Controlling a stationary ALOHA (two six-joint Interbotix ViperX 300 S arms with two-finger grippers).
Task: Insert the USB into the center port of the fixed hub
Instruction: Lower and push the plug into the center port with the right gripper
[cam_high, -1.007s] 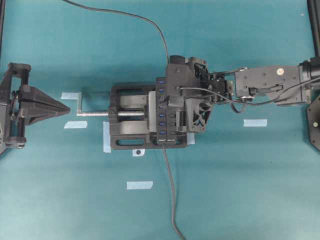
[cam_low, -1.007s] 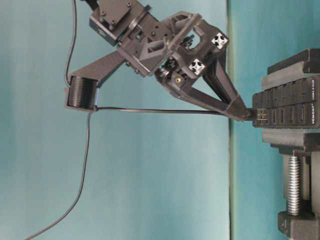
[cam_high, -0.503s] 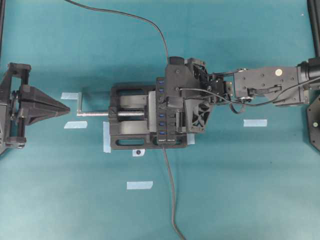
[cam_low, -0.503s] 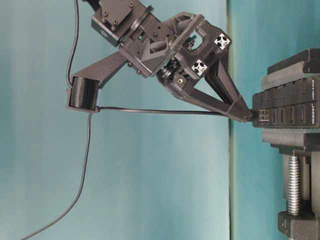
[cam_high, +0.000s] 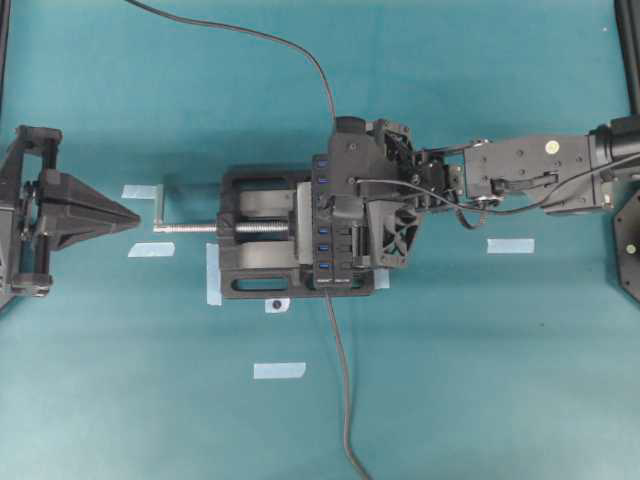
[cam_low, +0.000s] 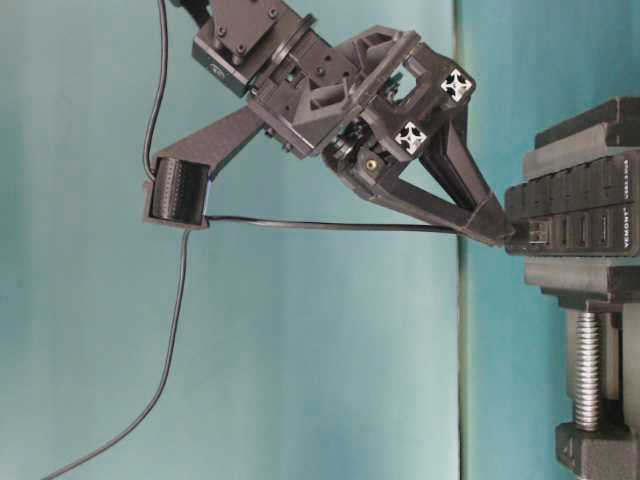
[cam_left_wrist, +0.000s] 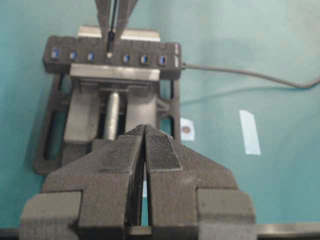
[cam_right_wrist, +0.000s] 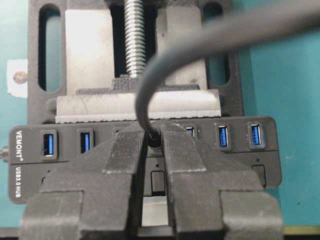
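Note:
The fixed hub (cam_high: 323, 225) is a black strip with blue ports, clamped in a vise. My right gripper (cam_high: 338, 205) is over its middle, shut on the black USB (cam_right_wrist: 154, 138), whose grey cable (cam_right_wrist: 150, 90) curls up from between the fingers. In the table-level view the plug's metal tip (cam_low: 537, 232) is against the hub's face (cam_low: 575, 225); how deep it sits cannot be told. In the left wrist view the plug (cam_left_wrist: 109, 44) stands at the center port (cam_left_wrist: 109, 55), the fourth slot. That port is hidden in the right wrist view. My left gripper (cam_high: 135, 213) is shut and empty, far left.
The black vise (cam_high: 250, 280) holds the hub, with its silver screw (cam_high: 190, 227) pointing at my left gripper. The hub's own cable (cam_high: 340, 380) runs to the near edge. The USB's cable (cam_high: 250, 30) trails to the far left. Tape strips (cam_high: 510, 245) lie on the teal mat.
My right gripper has moved a little toward the hub with the USB, and the plug's metal tip now overlaps the hub's face further. The left arm has not moved.

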